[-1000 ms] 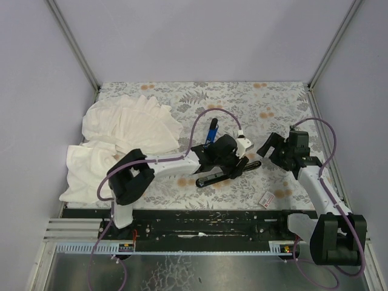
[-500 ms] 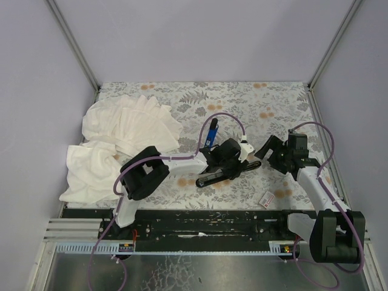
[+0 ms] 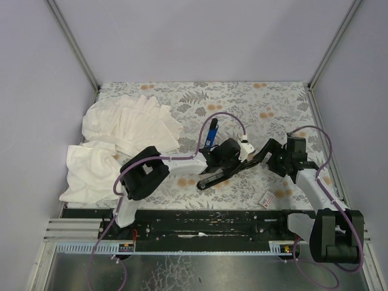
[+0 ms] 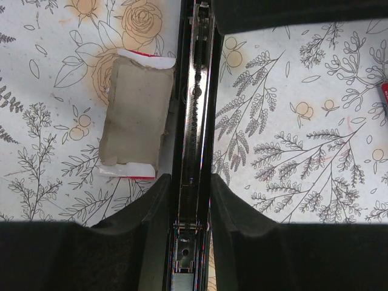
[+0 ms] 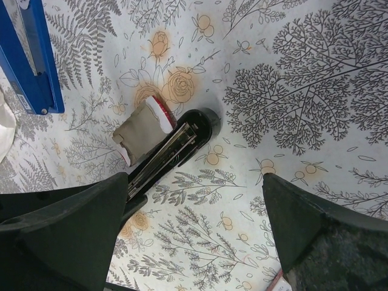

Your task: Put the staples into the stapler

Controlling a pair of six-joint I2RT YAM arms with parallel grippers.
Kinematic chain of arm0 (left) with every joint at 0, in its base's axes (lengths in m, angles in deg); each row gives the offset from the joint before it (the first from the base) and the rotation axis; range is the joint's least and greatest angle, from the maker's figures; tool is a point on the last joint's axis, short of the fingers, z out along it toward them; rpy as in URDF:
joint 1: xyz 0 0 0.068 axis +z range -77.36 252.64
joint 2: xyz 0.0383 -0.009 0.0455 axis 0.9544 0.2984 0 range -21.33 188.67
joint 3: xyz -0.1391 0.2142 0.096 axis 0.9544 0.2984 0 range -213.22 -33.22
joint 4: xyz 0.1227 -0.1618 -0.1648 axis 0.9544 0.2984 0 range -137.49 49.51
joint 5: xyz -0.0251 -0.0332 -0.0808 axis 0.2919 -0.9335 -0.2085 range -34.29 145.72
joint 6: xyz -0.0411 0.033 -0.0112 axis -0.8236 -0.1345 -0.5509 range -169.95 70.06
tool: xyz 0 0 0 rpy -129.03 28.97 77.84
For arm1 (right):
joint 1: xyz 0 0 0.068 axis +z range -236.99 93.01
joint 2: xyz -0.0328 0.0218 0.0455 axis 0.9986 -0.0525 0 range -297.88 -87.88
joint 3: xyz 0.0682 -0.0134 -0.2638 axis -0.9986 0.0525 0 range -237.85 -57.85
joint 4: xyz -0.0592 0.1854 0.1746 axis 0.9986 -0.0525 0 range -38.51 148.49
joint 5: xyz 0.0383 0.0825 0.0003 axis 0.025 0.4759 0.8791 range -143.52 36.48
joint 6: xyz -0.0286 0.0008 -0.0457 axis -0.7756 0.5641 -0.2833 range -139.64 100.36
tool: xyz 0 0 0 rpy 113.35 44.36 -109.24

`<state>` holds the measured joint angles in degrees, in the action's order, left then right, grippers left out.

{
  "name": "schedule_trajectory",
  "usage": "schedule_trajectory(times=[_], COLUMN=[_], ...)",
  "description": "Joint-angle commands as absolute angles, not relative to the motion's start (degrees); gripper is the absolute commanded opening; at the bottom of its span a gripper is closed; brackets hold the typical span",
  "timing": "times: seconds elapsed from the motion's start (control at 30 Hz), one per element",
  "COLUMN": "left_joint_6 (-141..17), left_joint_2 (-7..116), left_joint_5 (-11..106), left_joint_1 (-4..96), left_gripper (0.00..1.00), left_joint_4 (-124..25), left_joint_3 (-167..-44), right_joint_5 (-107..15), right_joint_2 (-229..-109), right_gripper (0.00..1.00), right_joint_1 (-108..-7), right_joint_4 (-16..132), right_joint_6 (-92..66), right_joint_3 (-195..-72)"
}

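Top view: on the flowered tabletop the stapler lies hinged open. Its black base is flat and its loading side is exposed; a separate blue object lies behind it. The left arm reaches over the base, and the right arm comes in toward the base's right-hand end. A small white box sits apart near the front edge. A white cloth is heaped at the left.

Left wrist view: the left fingers are drawn in narrow, one against each side of the base, probably to pin it while it is loaded. The metal channel runs straight ahead between them. I cannot tell whether staples already lie in it. A grey packet with red-and-white ends lies just beside the channel.

Right wrist view: the right fingers stand wide and hold nothing. They hang above the base's tip and the packet, well placed, I judge, to fetch staples.
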<state>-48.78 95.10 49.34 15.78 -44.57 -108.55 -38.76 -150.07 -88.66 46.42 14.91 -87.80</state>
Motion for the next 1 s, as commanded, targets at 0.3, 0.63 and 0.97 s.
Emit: schedule_trajectory(times=[0.3, 0.63, 0.97], left_joint_6=[-54.9, -62.1, -64.1], left_joint_2=[88.6, 83.8, 83.4], left_joint_5=[46.8, 45.5, 44.3], left_joint_1=[15.2, 14.8, 14.6], left_gripper=[0.00, 0.00, 0.00], left_joint_4=[-60.4, -72.5, -74.7], left_joint_3=[-95.3, -87.6, -87.1], right_joint_5=[-27.0, -19.5, -13.1], right_joint_2=[-154.2, -158.6, -160.0], right_gripper=[1.00, 0.99, 0.74], right_joint_1=[-89.4, -89.4, -89.4], right_joint_4=[61.2, 69.7, 74.5], right_joint_6=[20.3, 22.8, 21.8], right_joint_3=[-80.9, -78.8, -78.5])
